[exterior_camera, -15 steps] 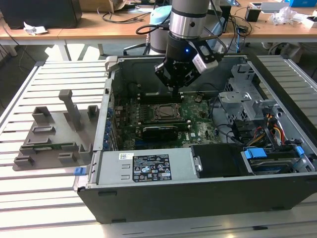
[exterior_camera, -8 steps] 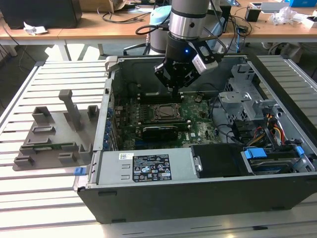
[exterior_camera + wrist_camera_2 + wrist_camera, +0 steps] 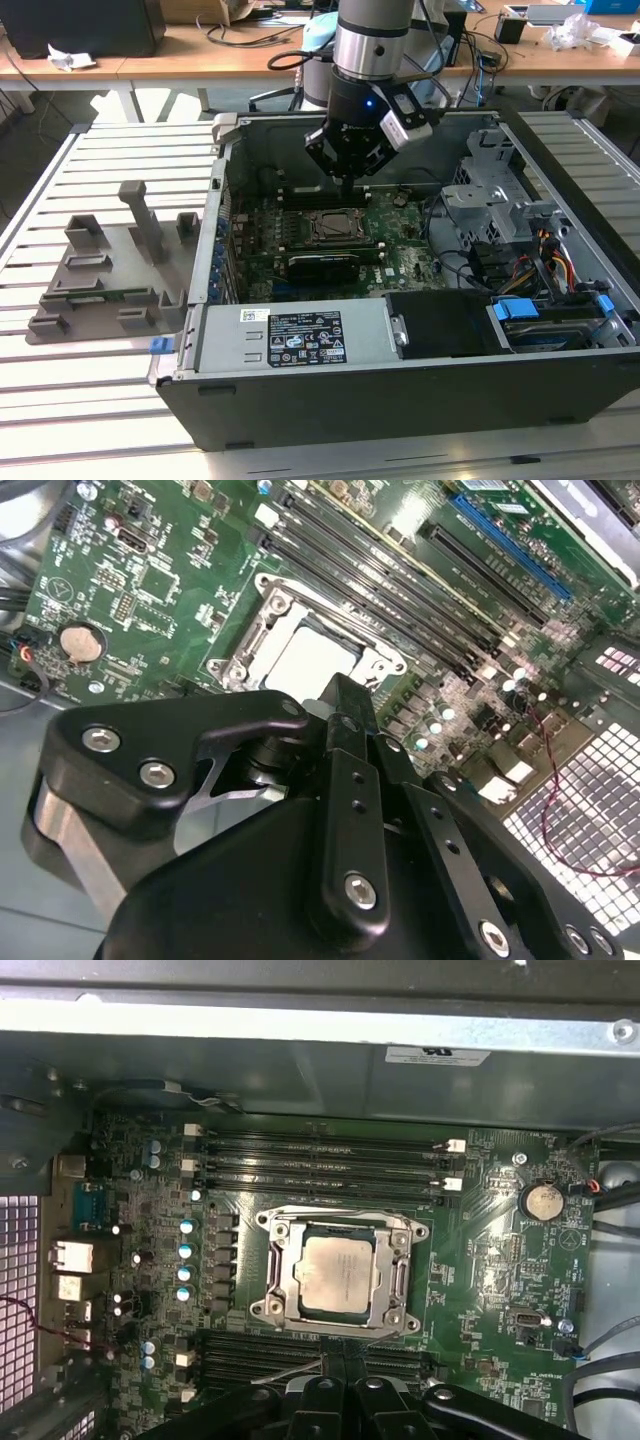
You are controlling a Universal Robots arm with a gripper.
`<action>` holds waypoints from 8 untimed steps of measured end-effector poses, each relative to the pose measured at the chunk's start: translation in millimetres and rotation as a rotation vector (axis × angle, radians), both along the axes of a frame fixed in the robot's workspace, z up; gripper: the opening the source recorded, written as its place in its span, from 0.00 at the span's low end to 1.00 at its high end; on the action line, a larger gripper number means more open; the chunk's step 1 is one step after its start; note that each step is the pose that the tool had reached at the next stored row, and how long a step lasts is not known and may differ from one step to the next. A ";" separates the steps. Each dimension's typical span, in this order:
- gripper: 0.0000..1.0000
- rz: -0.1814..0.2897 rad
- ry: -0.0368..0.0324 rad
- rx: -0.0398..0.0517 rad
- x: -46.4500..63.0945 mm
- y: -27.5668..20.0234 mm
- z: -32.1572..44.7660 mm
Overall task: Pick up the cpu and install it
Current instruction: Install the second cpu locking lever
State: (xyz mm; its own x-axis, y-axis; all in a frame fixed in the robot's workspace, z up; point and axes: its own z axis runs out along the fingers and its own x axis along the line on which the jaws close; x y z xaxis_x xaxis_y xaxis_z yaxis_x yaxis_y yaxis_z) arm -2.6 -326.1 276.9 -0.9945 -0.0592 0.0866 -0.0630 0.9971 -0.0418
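Observation:
The cpu (image 3: 337,1277), a silvery square chip, lies flat inside the dark socket frame (image 3: 268,1260) on the green motherboard (image 3: 490,1260). In the exterior view the cpu (image 3: 333,226) sits in the middle of the open computer case (image 3: 300,400). My gripper (image 3: 345,182) hangs just above and behind the socket, inside the case. Its black fingers (image 3: 345,705) are pressed together with nothing between them. The cpu (image 3: 310,660) shows just past the fingertips, and the gripper (image 3: 340,1368) is apart from the chip.
Memory slots (image 3: 320,1165) flank the socket on both sides. A power supply (image 3: 290,340) fills the case's near side. A metal drive cage (image 3: 490,190) and cables (image 3: 545,265) sit at the exterior view's right. A grey parts fixture (image 3: 110,270) rests on the slatted table (image 3: 100,160).

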 end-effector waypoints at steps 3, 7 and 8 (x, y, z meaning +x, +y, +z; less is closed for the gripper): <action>0.11 0.000 -0.0005 0.0000 -3.7 0.0 0.0; 0.11 0.000 -0.0007 0.0000 -5.4 0.0 0.0; 0.11 0.000 -0.0008 0.0001 -5.5 -0.1 -0.1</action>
State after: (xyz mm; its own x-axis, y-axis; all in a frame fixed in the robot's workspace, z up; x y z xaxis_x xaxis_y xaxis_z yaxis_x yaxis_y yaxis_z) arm -8.1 -326.2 276.8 -0.9945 -0.0592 0.0859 -0.0630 0.9971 -0.0417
